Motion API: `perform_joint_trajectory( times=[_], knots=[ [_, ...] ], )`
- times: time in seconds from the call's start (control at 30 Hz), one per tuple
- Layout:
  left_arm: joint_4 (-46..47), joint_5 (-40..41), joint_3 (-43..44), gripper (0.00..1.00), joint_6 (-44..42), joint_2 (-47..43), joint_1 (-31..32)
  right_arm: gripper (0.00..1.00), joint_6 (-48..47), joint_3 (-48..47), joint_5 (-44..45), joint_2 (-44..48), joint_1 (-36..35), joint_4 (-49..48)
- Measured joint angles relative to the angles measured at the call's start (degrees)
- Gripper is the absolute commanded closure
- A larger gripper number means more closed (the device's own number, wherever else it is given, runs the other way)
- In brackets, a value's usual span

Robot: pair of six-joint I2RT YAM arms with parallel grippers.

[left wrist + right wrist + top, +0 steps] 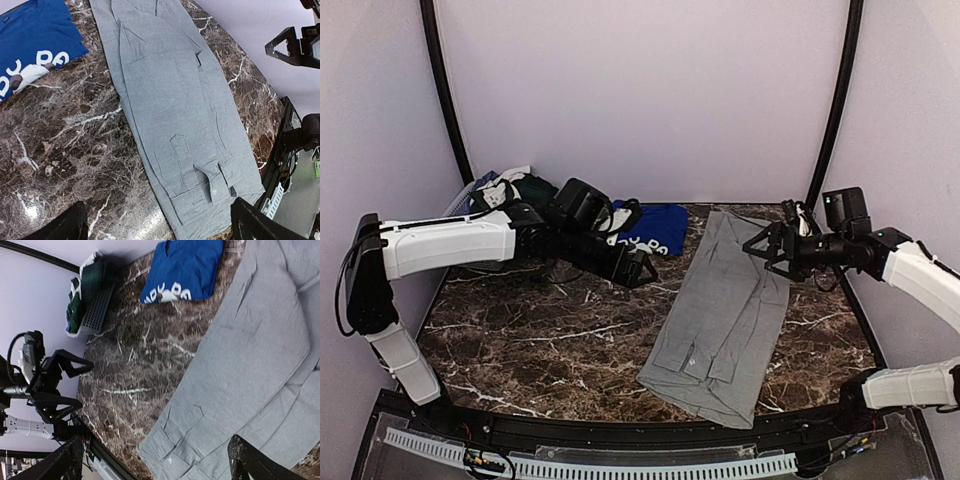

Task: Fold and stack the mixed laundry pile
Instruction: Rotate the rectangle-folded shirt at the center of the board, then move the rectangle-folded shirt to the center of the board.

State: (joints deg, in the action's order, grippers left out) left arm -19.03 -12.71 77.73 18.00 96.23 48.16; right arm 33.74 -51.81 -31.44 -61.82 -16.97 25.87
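Observation:
A light-grey garment (725,310) lies flat on the marble table, folded lengthwise, with buttoned pocket flaps at its near end (210,185). It also shows in the right wrist view (250,370). A folded royal-blue T-shirt with white print (652,230) lies at the back centre and shows in both wrist views (35,35) (187,265). My left gripper (638,268) hovers open and empty over bare table left of the grey garment (160,230). My right gripper (760,250) hovers open and empty over the garment's far right edge (157,465).
A grey mesh basket (485,198) stands in the back left corner with dark-green and patterned pieces (530,188) in it, and shows in the right wrist view (97,310). The marble tabletop (540,340) ends at a black front rail (620,435).

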Motion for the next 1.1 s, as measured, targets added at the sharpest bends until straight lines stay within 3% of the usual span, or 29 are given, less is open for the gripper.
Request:
perform_joint_trajectory(
  times=[0.3, 0.77, 1.1],
  knots=[
    [1.18, -7.43, -2.99, 0.01, 0.0, 3.56, 0.04, 0.04, 4.15, 10.71, -1.27, -9.88, -5.53, -6.38],
    [2.01, -9.62, -4.76, 0.01, 0.26, 7.28, 0.87, 0.05, 4.57, 9.81, -2.1, -29.11, -5.53, -19.37],
    [3.13, -7.82, -7.15, 0.01, 1.38, 7.26, 0.87, 0.05, 3.76, 5.38, -3.23, -35.06, -4.22, -22.62]
  ],
)
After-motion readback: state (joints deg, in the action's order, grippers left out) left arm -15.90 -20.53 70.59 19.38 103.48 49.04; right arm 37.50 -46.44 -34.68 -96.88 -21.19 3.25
